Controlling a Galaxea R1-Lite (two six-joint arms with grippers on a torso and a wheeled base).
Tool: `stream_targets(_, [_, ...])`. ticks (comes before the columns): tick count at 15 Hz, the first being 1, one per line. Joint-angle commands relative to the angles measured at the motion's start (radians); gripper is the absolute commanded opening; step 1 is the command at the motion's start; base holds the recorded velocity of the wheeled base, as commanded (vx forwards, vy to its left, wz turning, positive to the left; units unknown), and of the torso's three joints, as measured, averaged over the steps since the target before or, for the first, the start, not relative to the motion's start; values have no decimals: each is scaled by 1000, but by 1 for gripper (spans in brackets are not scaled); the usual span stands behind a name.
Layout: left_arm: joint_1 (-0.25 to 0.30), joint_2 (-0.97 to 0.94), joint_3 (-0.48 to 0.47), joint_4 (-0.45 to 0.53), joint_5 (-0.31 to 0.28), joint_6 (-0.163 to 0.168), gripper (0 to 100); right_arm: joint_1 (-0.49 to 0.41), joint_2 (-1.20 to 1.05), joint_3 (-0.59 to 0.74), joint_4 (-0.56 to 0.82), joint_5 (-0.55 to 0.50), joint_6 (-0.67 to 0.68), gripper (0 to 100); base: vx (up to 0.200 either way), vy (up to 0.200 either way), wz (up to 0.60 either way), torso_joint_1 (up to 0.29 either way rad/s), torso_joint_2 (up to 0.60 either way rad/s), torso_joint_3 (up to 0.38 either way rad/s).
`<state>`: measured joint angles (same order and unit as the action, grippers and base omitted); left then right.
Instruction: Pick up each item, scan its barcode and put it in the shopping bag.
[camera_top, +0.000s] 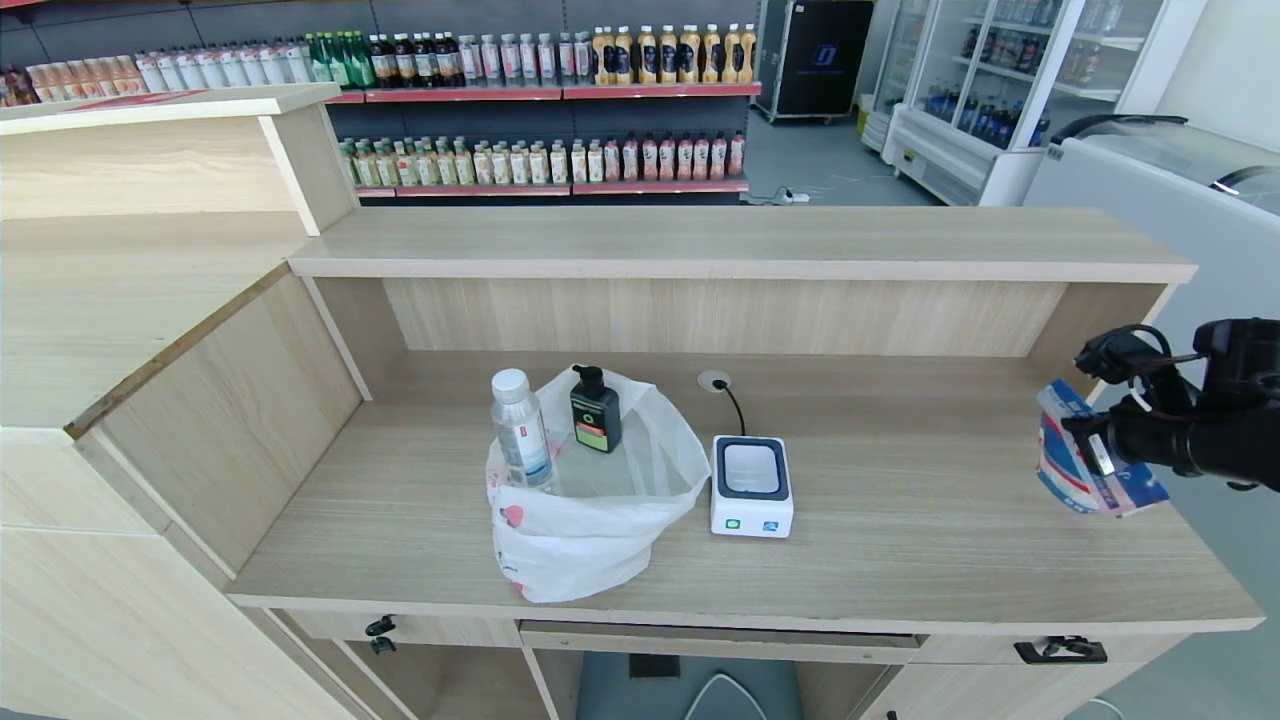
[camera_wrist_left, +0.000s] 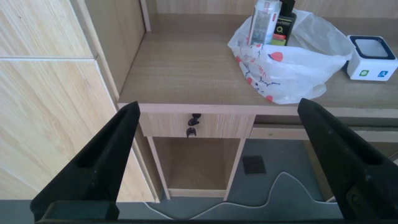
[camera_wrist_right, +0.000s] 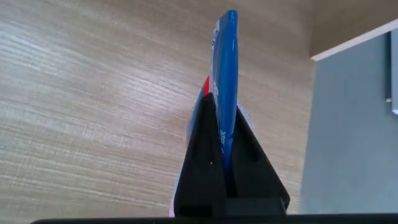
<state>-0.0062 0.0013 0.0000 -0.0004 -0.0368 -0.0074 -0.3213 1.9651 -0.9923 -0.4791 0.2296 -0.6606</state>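
Now my right tool (camera_top: 1088, 442) pinches a blue packet (camera_top: 1060, 472) at the head view's right edge. My left tool (camera_wrist_left: 217, 111) is spread wide.

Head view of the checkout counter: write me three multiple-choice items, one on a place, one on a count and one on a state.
1. Where does the white box scanner stand?
A. inside the bag
B. on the wooden counter, beside the white plastic shopping bag
C. on the upper ledge

2. How many bottles stand in the bag?
A. one
B. two
C. four

3. What state is the right gripper in?
A. open and empty
B. shut on a blue, red and white flat packet
C. shut on a bottle

Key:
1 B, it sits on the counter next to the bag.
2 B, a clear water bottle and a dark pump bottle.
3 B, the right wrist view shows the packet clamped between the fingers.
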Motion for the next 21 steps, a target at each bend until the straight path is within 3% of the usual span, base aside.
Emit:
stream_targets(1, [0, 0, 0, -1, 0, 0, 100, 1, -117, 73, -4, 1, -79, 0, 0, 0, 0, 0, 0, 0])
stream_targets(9, [0, 0, 0, -1, 0, 0, 100, 1, -269, 166, -131, 7, -378, 0, 0, 0, 0, 0, 0, 0])
stream_targets(13, [0, 0, 0, -1, 0, 0, 100, 5, -362, 236, -292, 33, -554, 0, 0, 0, 0, 0, 0, 0])
stream_targets(18, [0, 0, 0, 0, 0, 0, 100, 68, -535, 299, -383, 287, -860, 0, 0, 0, 0, 0, 0, 0])
stream_targets(21, [0, 0, 0, -1, 0, 0, 100, 149, -621, 343, -477, 418, -1111, 0, 0, 0, 0, 0, 0, 0])
